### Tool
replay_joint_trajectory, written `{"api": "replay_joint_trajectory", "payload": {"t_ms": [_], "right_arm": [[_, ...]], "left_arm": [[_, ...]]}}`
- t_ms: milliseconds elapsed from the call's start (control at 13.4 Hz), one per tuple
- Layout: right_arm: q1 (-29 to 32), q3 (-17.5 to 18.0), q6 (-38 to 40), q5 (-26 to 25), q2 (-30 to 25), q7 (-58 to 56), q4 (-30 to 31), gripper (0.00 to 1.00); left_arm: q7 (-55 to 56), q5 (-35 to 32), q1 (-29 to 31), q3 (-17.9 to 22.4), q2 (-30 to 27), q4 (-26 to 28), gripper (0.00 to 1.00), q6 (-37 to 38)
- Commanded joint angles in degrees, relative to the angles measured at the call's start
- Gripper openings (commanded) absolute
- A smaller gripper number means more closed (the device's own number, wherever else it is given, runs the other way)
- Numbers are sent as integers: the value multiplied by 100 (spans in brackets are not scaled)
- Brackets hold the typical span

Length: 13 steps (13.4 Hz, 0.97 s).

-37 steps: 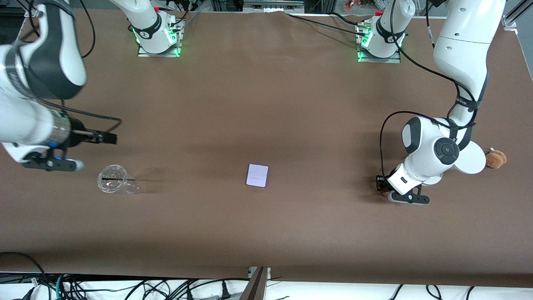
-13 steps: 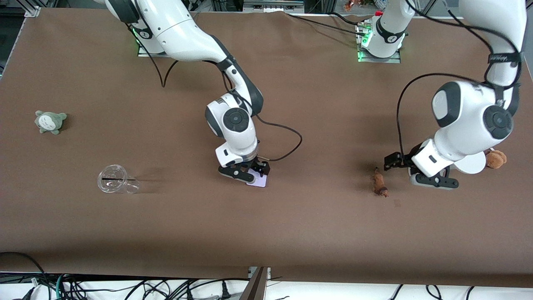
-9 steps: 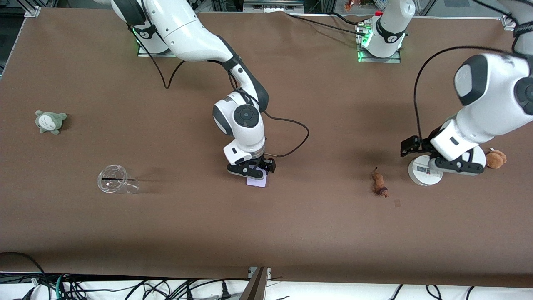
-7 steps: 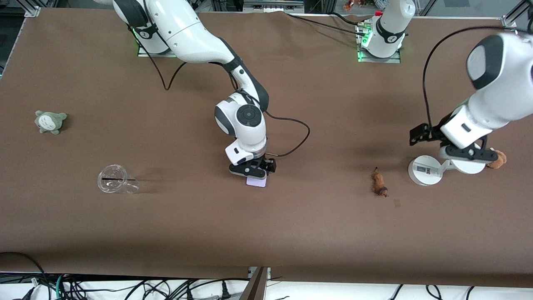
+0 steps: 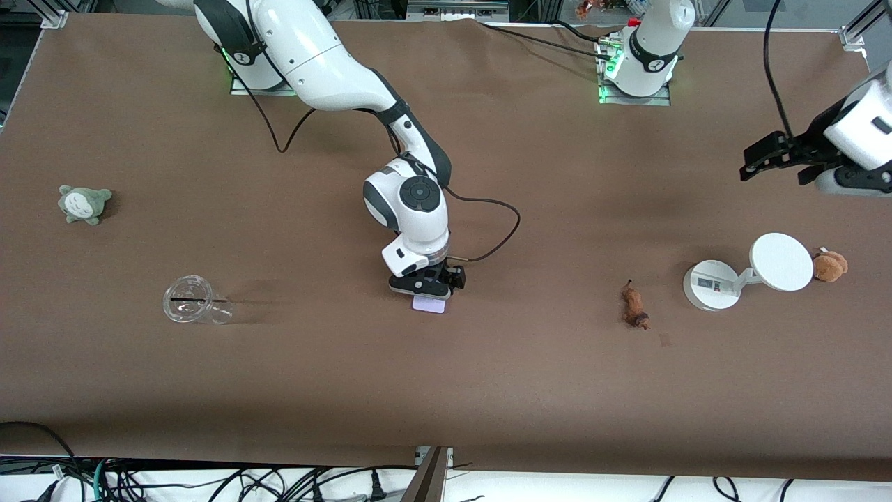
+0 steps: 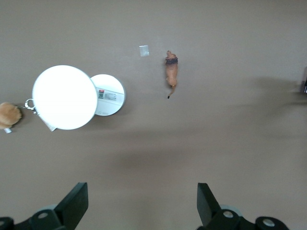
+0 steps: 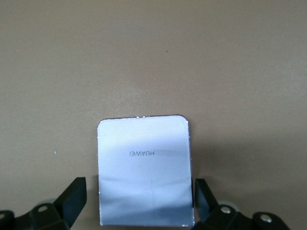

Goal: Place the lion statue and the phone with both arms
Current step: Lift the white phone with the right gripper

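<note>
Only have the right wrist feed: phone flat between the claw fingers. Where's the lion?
Observer: The lion lies on the table toward the left arm's end, beside the white stand. Nothing touches it.
Operator: Left claw?
Observer: The left claw is open and empty, up in the air over bare table at that same end.
Operator: Anything crowding the phone?
Observer: No. The right claw is open, low over the phone. The nearest other things are the lion and a clear cup, well apart on either side.
</note>
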<state>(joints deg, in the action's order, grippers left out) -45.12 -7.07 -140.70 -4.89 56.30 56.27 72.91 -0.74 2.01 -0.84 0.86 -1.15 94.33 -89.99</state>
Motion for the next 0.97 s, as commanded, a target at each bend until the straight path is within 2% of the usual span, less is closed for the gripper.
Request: {"api": "replay_joint_trajectory", "payload": {"t_ms": [0, 149, 298, 521, 744, 893], "right_arm": [[-49, -66, -54, -161, 162, 86, -154, 100], [-49, -66, -115, -170, 171, 86, -154, 100], [-49, -66, -195, -170, 214, 77, -154, 93], [-40, -83, -213, -179, 223, -45, -154, 56], [56, -110, 41, -170, 57, -169, -154, 53], [266, -180, 785, -91, -267, -877, -154, 53]], "left_arm": [[467, -306, 5, -130, 291, -485, 100, 446], [557, -306, -12, -139, 387, -503, 100, 429], [592, -306, -21, -217, 397, -530, 100, 438], [750, -228, 101, -402, 406, -530, 100, 429], [750, -253, 93, -490, 397, -547, 100, 455], [750, -271, 102, -482, 388, -547, 100, 429]]}}
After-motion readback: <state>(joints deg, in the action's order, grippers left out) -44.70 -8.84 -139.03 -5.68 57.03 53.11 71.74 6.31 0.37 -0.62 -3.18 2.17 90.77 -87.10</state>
